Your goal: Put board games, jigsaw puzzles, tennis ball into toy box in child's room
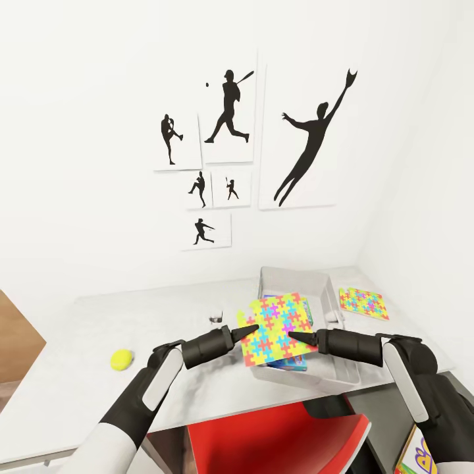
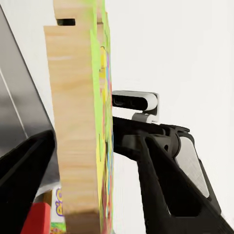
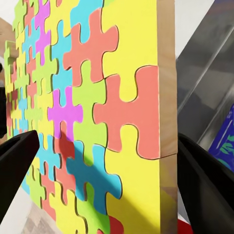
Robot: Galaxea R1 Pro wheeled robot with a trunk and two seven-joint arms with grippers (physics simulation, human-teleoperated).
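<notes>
In the head view, a jigsaw puzzle (image 1: 276, 329) stands tilted on edge in the lower middle of the frame, raised above the near part of the toy box (image 1: 289, 280). The left gripper (image 1: 249, 327) touches its left edge and the right gripper (image 1: 296, 338) its right edge, so the puzzle sits between the two arms with an edge inside each pair of jaws.

In the left wrist view the puzzle's wooden edge (image 2: 73, 131) rises between the dark fingers (image 2: 22, 180), which stand spread wide on either side of it. In the right wrist view the coloured face (image 3: 92, 117) lies between the two fingers (image 3: 207, 187), which are likewise wide apart. Whether the fingers themselves squeeze the puzzle cannot be told.

A blue game box (image 1: 289, 363) shows below the puzzle, inside the toy box. The second puzzle (image 1: 363, 303) lies flat on the table (image 1: 85, 342) at the right of the toy box, just beside it. The tennis ball (image 1: 122, 359) rests on the table at lower left, well apart from the toy box. A red chair (image 1: 276, 441) sits at the bottom edge, and black ball-player silhouettes (image 1: 230, 108) hang on the white wall above.
</notes>
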